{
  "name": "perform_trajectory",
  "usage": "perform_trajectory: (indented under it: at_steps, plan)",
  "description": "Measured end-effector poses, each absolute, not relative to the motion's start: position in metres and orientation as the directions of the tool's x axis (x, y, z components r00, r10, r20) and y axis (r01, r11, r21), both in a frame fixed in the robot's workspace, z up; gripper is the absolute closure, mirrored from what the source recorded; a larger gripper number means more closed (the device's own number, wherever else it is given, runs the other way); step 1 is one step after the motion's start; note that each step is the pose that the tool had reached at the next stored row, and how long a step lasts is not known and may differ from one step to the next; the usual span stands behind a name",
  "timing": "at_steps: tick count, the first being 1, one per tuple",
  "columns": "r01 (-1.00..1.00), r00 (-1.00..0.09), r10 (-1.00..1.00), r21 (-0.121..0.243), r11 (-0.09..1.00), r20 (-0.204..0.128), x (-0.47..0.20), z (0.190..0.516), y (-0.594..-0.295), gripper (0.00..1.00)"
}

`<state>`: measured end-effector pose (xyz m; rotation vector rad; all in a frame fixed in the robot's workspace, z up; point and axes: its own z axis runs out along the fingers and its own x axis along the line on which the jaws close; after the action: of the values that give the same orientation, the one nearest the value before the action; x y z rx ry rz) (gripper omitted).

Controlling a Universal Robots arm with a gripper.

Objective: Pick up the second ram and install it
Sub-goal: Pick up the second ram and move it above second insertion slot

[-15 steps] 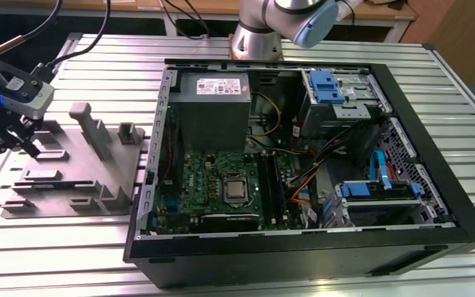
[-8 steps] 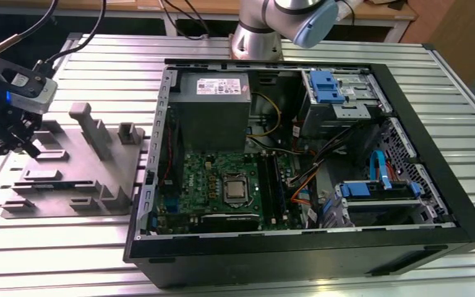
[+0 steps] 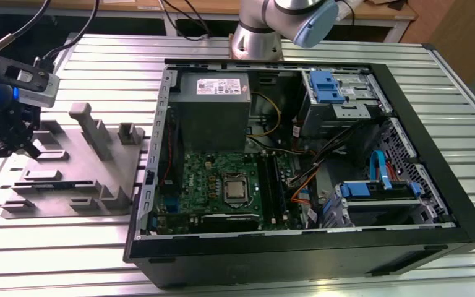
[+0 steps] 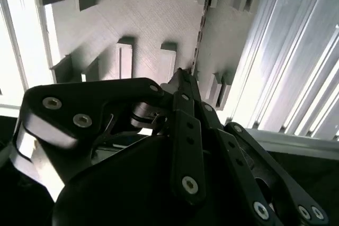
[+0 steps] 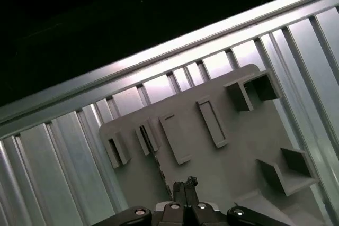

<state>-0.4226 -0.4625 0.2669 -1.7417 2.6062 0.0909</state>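
At the exterior view's left, over the grey fixture plate [image 3: 72, 164], the gripper [image 4: 180, 73] is seen with its fingers drawn together. The second ram [image 4: 203, 19] is stood on edge in the plate, just beside the tips. It is judged light, stiff and fragile, and best taken by its flat faces, mid-length.

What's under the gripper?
Fixture plate on the slatted table, with the ram on edge in it. The gripper hides the ram's near end.

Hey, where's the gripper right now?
The gripper hangs at the exterior view's far left, above the edge of the grey fixture plate farthest from the open computer case.
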Motion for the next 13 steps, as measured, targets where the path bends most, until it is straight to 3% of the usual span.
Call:
perform_trajectory:
  at_steps: [13]
  plan:
    - [-0.987,-0.157,-0.987,0.045,0.155,-0.037,-0.4225,0.2605,-0.4625,0.90]
